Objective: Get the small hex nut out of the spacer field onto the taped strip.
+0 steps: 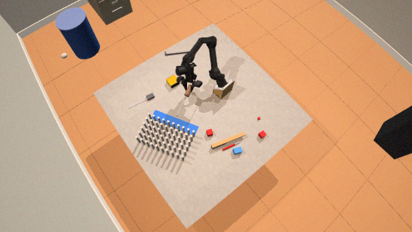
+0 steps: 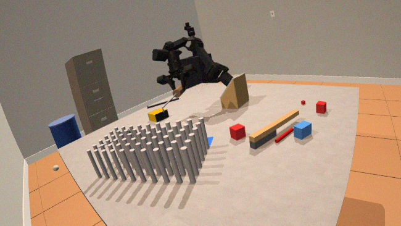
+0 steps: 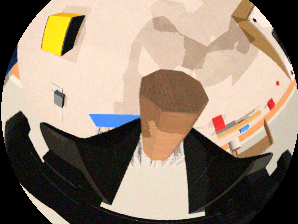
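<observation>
1. Fingers (image 1: 189, 85) (image 2: 176, 84) are clenched on the brown handle of a thin-shafted tool (image 1: 187, 91) (image 2: 177, 91) (image 3: 172, 120), gripping it well outside the field.
2. Hex nut: I cannot make it out in any view; by the task it should lie deep among the standing spacers (image 1: 193, 134) (image 2: 192, 167) (image 3: 180, 154). None shows on the visible part of the blue strip (image 1: 175, 121) (image 2: 211, 141) (image 3: 115, 120).
3. What the move turns on: from the fingers, the field lies out beyond the strip, and the shaft's long axis points that way — roughly in line with the lanes, as seen from the top. The tip ends just short of the strip in that view and looks raised.
4. Before entering, the shaft should probably be kept in line with a lane — slanted, it could catch a spacer in the front row.
5. Farther out on the counter (image 1: 222, 190) (image 2: 277, 185) (image 3: 110, 60), a yellow block (image 1: 172, 81) (image 2: 158, 115) (image 3: 60, 34) sits near the hand, off the line to the field. Retrieval seems still ahead.
</observation>
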Robot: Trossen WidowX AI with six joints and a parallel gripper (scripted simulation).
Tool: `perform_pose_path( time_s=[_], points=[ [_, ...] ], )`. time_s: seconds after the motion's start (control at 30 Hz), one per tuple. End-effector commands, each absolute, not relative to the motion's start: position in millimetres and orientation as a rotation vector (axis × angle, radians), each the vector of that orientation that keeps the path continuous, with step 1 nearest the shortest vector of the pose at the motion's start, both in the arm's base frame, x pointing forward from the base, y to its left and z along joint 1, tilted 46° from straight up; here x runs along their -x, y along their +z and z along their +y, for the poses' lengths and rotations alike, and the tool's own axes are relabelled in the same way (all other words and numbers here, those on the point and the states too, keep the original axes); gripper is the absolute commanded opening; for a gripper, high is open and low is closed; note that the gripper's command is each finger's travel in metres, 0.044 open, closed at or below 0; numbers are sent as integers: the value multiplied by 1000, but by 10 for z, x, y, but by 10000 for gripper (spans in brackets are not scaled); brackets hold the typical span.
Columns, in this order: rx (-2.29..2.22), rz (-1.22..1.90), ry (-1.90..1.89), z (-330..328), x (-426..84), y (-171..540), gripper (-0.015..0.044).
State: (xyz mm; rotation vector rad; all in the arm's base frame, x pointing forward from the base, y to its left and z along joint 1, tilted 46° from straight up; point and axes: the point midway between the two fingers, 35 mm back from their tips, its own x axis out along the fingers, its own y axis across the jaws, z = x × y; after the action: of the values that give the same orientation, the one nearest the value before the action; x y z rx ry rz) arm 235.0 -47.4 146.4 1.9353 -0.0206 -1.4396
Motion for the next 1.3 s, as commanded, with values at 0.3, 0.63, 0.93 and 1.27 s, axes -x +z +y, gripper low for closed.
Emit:
perform_pose_path(
  time_s=[0.3,0.63,0.93,1.27],
  points=[
    [-2020,-31,-1536,-776,-2237,1528,0],
    [-2092,-44,-1600,-1004,-2110,1575,0],
    [-2163,-56,-1642,-1187,-1976,1619,0],
    [-2250,-81,-1666,-1367,-1814,1681,0]
  ],
)
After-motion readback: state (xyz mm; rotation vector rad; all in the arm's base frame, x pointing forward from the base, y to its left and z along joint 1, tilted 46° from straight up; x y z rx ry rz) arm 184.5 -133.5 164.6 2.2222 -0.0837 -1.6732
